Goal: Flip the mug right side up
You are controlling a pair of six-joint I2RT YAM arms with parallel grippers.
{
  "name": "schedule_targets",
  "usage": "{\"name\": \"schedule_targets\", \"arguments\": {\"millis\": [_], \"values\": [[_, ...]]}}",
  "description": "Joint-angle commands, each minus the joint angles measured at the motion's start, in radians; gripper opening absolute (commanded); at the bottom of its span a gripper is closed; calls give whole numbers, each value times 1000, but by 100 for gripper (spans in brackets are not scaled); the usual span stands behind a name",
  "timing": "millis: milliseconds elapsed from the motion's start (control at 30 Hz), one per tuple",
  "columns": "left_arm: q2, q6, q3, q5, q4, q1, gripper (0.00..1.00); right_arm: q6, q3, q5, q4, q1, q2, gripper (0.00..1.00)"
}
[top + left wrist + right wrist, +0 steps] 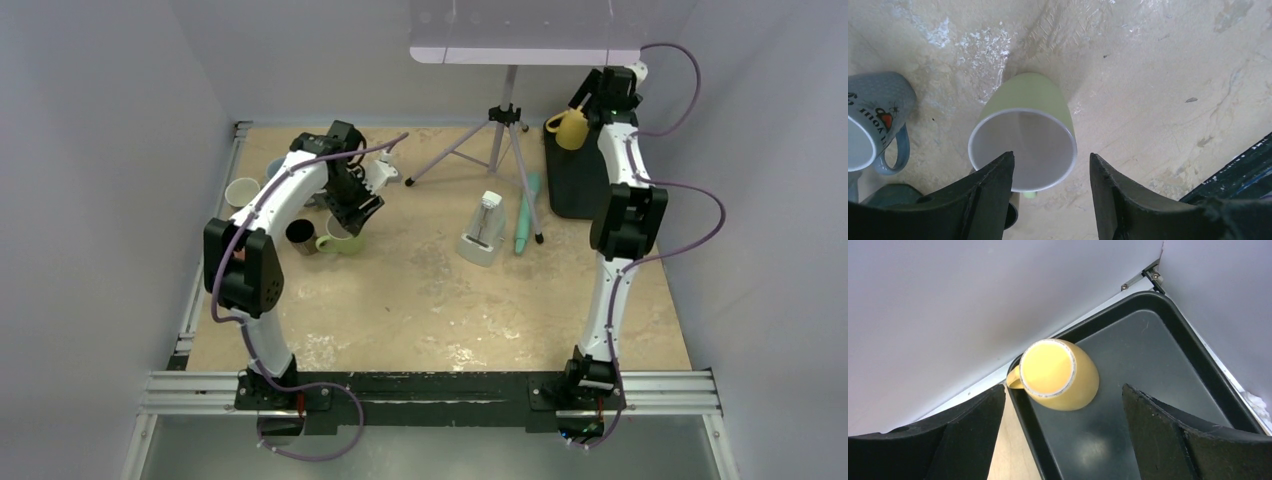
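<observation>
The right pincer [1063, 390] is hanging apart above the yellow ceramic mug [1050, 369] in the black plastic tray [1158, 355]. The left pincer [1050, 157] is gaping over a pale-green ceramic mug [1023, 142].

Glossy ceramic yellow mug [1082, 384]; smooth blk plastic tray [1153, 390].

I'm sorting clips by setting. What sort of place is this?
Probably a robot lab test cell: two arms bolted to a rail, plain walls closing in a scuffed table, a tripod standing on it.
</observation>
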Motion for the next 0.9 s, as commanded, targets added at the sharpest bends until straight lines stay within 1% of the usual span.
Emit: {"name": "schedule_targets", "arguments": {"millis": [0, 167, 267, 333, 467, 567, 667, 767, 867], "values": [[-38, -35, 72, 86, -92, 22, 61, 41, 64, 27, 154, 2, 31, 90], [-26, -43, 106, 103, -125, 47, 62, 152, 159, -49, 157, -5, 138, 87], [-24, -44, 118, 106, -128, 62, 62, 199, 149, -63, 149, -5, 162, 85], [-22, -43, 128, 108, -130, 74, 62, 203, 130, -66, 139, -6, 167, 83], [-19, -37, 142, 106, -132, 88, 62, 193, 126, -48, 50, -26, 169, 79], [-19, -35, 149, 105, -133, 93, 62, 172, 15, -32, 55, -44, 101, 75], [-21, -34, 151, 104, -127, 95, 62, 122, -100, -1, 70, -65, 27, 75], [-25, -33, 150, 108, -127, 95, 62, 63, -146, -4, 39, -96, -15, 76], [-31, -33, 145, 110, -126, 95, 62, -35, -219, 9, 25, -115, -88, 78]]}}
